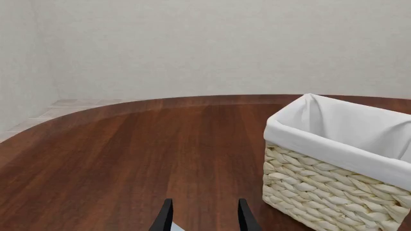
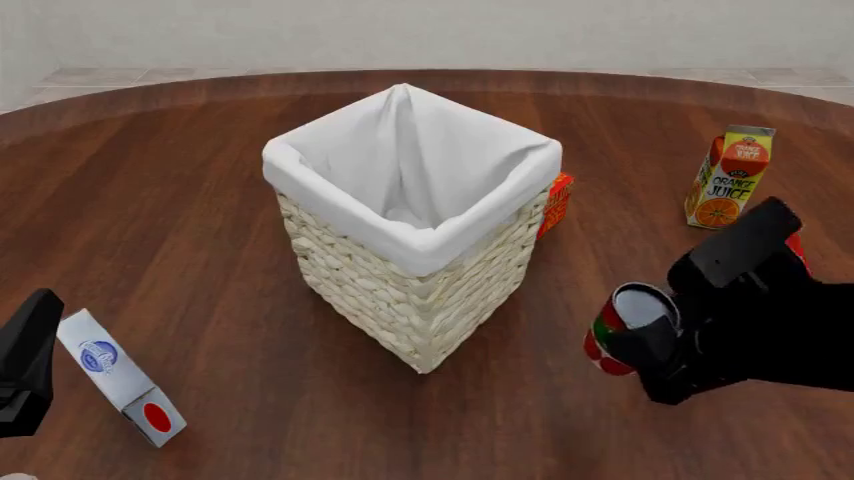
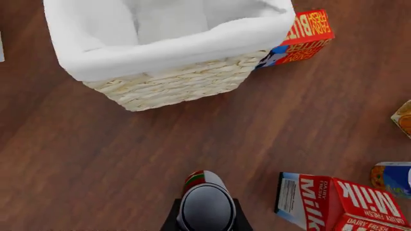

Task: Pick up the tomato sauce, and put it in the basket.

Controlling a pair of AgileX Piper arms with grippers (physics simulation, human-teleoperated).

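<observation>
Tomato sauce (image 3: 205, 204) clamped in my right gripper (image 2: 654, 350), still on the table; grasp step now, next lift it and swing it up-left over the basket (image 2: 414, 240) rim, then release.

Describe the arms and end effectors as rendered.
Both arms are plain matte black with blocky, angular housings. The right end effector is chunky; the left end effector shows two thin flat black fingers. No cables, markings or logos visible.
</observation>
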